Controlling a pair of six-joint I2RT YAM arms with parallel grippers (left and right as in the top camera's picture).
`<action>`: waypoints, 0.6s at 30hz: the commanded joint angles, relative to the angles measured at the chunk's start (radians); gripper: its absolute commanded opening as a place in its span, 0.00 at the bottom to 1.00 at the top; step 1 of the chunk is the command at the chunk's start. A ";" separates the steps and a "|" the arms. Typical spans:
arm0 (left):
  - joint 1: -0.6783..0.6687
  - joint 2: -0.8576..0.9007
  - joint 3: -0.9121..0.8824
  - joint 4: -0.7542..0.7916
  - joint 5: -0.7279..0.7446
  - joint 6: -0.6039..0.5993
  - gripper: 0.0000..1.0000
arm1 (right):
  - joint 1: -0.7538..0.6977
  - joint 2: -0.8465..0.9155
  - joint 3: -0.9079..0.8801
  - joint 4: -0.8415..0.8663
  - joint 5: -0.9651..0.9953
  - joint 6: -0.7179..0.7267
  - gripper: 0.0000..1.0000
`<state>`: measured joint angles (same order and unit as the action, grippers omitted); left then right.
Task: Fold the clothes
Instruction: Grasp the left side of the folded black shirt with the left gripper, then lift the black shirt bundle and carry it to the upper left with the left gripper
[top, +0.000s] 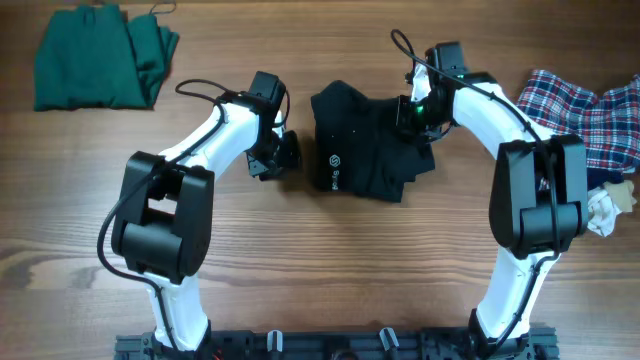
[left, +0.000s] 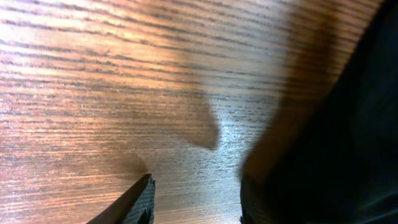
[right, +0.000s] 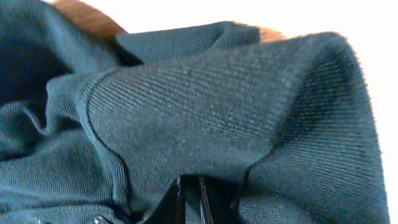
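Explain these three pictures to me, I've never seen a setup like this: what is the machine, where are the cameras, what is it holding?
It is a robot: two white-and-black arms at a wooden table. The wide picture is shot from above; the other two come from a camera on each wrist, looking down at the work. On the table lie a green garment in the top left corner, a bunched black shirt in the middle and a plaid shirt at the right edge. The left fingers stand open over bare wood beside the black shirt, holding nothing. The right fingers look closed on a fold of the black shirt, which fills that view.
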<state>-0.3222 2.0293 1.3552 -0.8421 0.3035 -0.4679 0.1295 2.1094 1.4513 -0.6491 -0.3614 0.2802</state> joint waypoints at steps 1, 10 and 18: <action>0.002 -0.009 0.010 0.016 -0.009 0.020 0.45 | -0.012 -0.021 0.071 -0.032 0.129 0.010 0.15; -0.006 -0.068 0.013 0.149 0.194 0.049 0.76 | -0.012 -0.164 0.213 -0.179 0.098 -0.012 0.90; -0.010 -0.066 0.013 0.300 0.221 0.042 1.00 | -0.013 -0.307 0.213 -0.274 0.099 -0.040 0.99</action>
<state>-0.3279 1.9858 1.3590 -0.5739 0.4824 -0.4347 0.1207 1.8709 1.6466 -0.8993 -0.2611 0.2718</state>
